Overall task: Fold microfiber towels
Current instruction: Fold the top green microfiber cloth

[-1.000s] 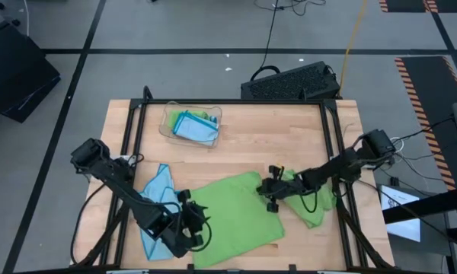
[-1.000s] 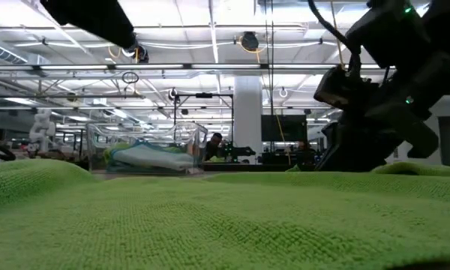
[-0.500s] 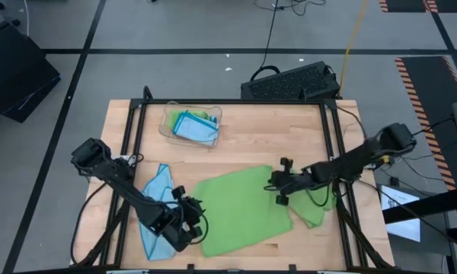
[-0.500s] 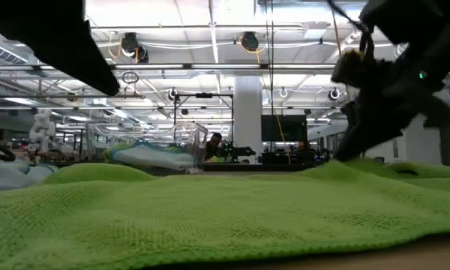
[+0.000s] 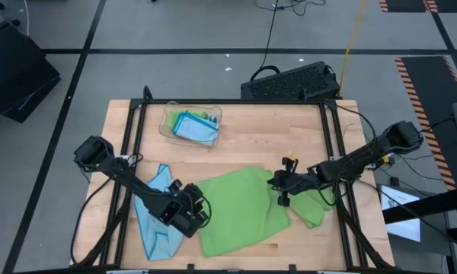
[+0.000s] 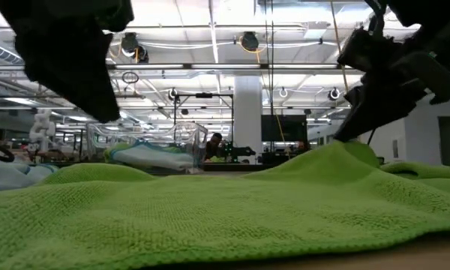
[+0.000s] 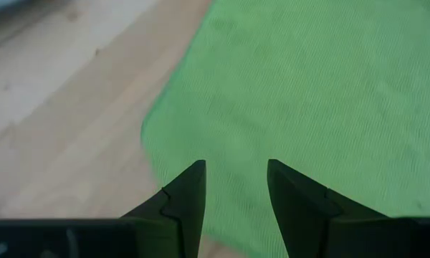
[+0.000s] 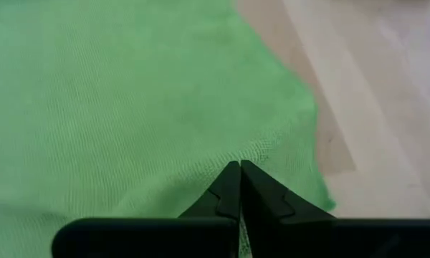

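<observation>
A lime green towel (image 5: 240, 209) lies spread near the middle of the worktop's (image 5: 274, 137) front edge, rumpled, with its right side raised. The right claw (image 5: 282, 185) is pinched shut on that right-hand edge; the right wrist view shows the fingertips (image 8: 238, 188) closed together with cloth puckering into them. The lift probably serves to pull the towel flat or start a fold across.

The left claw (image 5: 200, 213) hangs at the towel's left edge with its jaws partly apart and nothing between them. The left wrist view shows both fingers (image 7: 188, 188) above the green cloth just inside its edge, bare wood beside. Likely lined up for a matching grab.

A light blue towel (image 5: 155, 211) lies crumpled by the front-left corner, partly under the left arm. A second green towel (image 5: 314, 209) sits bunched at the right edge, below the right arm. A clear tray (image 5: 191, 124) near the back-left holds folded cloth.

The high view gives the layout but not the grip. The low view shows the peak of lifted cloth (image 6: 337, 157) under the right claw, which the high view flattens out.
</observation>
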